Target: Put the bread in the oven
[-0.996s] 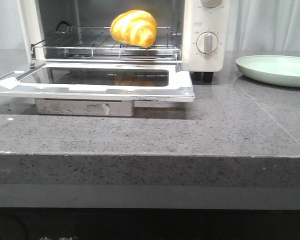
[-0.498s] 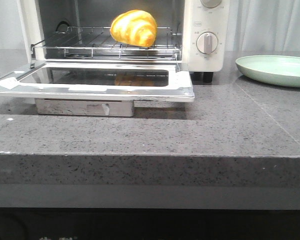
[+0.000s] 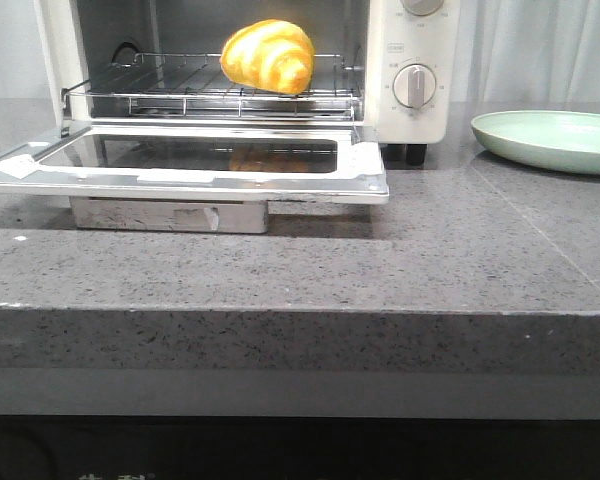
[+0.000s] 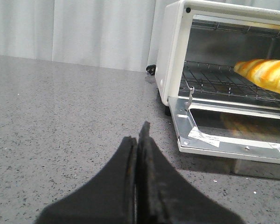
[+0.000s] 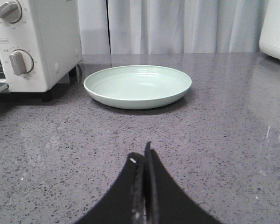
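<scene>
Grey speckled counter [image 3: 460, 260] carries all things, w/ pale curtain behind. Oven [image 3: 410, 60] stands at the back, door [image 3: 195, 170] folded down flat twd the front, resting on a metal box [image 3: 170, 214]. Bread [image 3: 268, 56] lies on the wire rack [image 3: 160, 92] inside, nothing in front of it. Green plate [image 5: 137, 86] sits just right of the oven, apart from it. Left claw [image 4: 137, 140] and right claw [image 5: 142, 161] are both pressed together, holding nothing, low over bare counter.

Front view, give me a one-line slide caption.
Striped bread rests on the wire rack of the open oven, door down, with an empty green plate beside it.
</scene>
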`<act>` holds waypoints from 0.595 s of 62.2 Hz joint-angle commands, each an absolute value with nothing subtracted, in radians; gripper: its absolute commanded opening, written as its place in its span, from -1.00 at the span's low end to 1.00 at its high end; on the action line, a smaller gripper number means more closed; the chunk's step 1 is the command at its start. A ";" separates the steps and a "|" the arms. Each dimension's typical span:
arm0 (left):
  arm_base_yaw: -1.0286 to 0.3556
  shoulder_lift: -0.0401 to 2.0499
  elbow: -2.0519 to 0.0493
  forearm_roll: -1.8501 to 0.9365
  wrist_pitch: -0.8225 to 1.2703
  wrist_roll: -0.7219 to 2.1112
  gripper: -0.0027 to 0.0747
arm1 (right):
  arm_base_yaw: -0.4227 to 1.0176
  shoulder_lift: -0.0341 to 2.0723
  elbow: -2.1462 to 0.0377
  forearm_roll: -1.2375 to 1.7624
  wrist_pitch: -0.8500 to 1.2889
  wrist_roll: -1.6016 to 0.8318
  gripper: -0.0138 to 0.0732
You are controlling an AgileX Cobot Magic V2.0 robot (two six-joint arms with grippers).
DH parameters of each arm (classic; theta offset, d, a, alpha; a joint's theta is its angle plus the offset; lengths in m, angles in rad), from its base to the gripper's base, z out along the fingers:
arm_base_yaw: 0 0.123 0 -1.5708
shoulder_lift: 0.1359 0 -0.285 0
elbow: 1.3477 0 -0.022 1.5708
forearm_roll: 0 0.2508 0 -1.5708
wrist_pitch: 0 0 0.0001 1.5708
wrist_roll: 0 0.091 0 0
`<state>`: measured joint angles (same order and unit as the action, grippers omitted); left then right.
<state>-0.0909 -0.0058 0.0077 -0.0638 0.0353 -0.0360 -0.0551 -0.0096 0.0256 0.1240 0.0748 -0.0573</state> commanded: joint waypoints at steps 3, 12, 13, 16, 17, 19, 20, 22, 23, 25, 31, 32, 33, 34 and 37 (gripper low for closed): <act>-0.088 -0.026 0.032 -0.071 -0.043 -0.037 -0.98 | -0.057 -0.031 0.030 0.124 -0.013 -0.060 -0.96; -0.088 -0.026 0.032 -0.071 -0.043 -0.037 -0.98 | -0.057 -0.031 0.030 0.123 -0.013 -0.056 -0.96; -0.088 -0.026 0.032 -0.071 -0.043 -0.037 -0.98 | -0.057 -0.031 0.030 0.123 -0.013 -0.056 -0.96; -0.088 -0.026 0.032 -0.071 -0.043 -0.037 -0.98 | -0.057 -0.031 0.030 0.123 -0.012 -0.056 -0.96; -0.088 -0.026 0.032 -0.071 -0.043 -0.037 -0.98 | -0.057 -0.031 0.030 0.123 -0.012 -0.056 -0.96; -0.088 -0.026 0.032 -0.071 -0.043 -0.037 -0.98 | -0.057 -0.031 0.030 0.123 -0.009 -0.056 -0.96; -0.088 -0.026 0.032 -0.071 -0.043 -0.037 -0.98 | -0.057 -0.031 0.030 0.123 -0.008 -0.056 -0.96; -0.088 -0.026 0.032 -0.071 -0.043 -0.037 -0.98 | -0.057 -0.031 0.030 0.123 -0.007 -0.056 -0.96; -0.088 -0.026 0.032 -0.071 -0.043 -0.037 -0.98 | -0.057 -0.031 0.030 0.123 -0.007 -0.056 -0.96; -0.088 -0.026 0.032 -0.071 -0.043 -0.037 -0.98 | -0.057 -0.031 0.030 0.123 -0.007 -0.056 -0.96; -0.088 -0.026 0.032 -0.071 -0.043 -0.037 -0.98 | -0.057 -0.031 0.030 0.123 -0.006 -0.056 -0.96; -0.088 -0.026 0.032 -0.071 -0.043 -0.037 -0.98 | -0.057 -0.031 0.030 0.123 -0.006 -0.056 -0.96; -0.088 -0.026 0.032 -0.071 -0.043 -0.037 -0.98 | -0.057 -0.031 0.030 0.123 -0.006 -0.056 -0.96; -0.088 -0.026 0.032 -0.071 -0.043 -0.037 -0.98 | -0.057 -0.031 0.030 0.123 -0.006 -0.056 -0.96; -0.088 -0.026 0.032 -0.071 -0.043 -0.037 -0.98 | -0.057 -0.031 0.030 0.123 -0.006 -0.056 -0.96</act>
